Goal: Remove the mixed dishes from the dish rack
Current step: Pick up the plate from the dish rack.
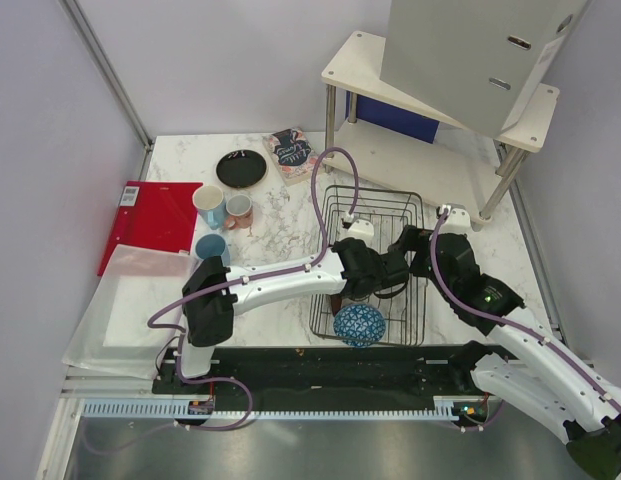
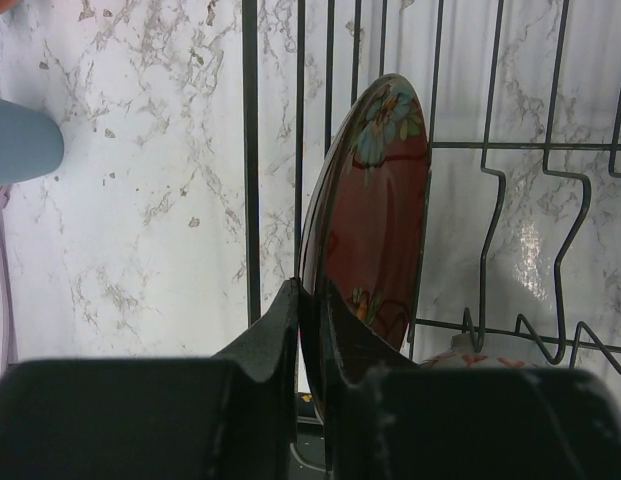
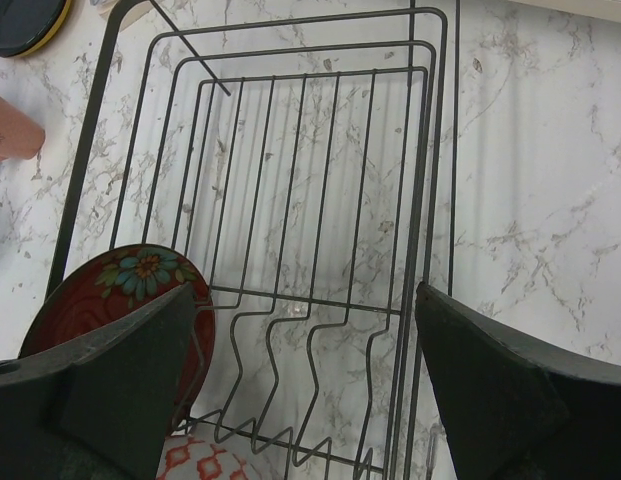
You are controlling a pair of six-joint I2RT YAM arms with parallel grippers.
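- rack: looks mostly unloaded. it lies right under both grippers, and most of its slots show bare wire.
- already out, on the table well off to the left of the left gripper: two cups, the mug beside them, and the black plate behind them.
- left in the rack: the red plate, standing on edge in a divider, right in the left gripper.
- also left: the bowl, just on the near side of that gripper at the rack's near end.
- a red-and-white patterned bit shows low by the right gripper's left finger, just under the red plate. i can't tell whether it is another dish or part of the bowl.
- left gripper: its fingers are pinched on the red plate's upper rim, one on each face. the plate seems seated in the wires, not yet lifted.
- right gripper: jaws wide apart, nothing in them, hanging over the bare stretch of rack ahead of it.
- my reckoning: well past halfway. the red plate is the step in hand, and the bowl at least comes after.
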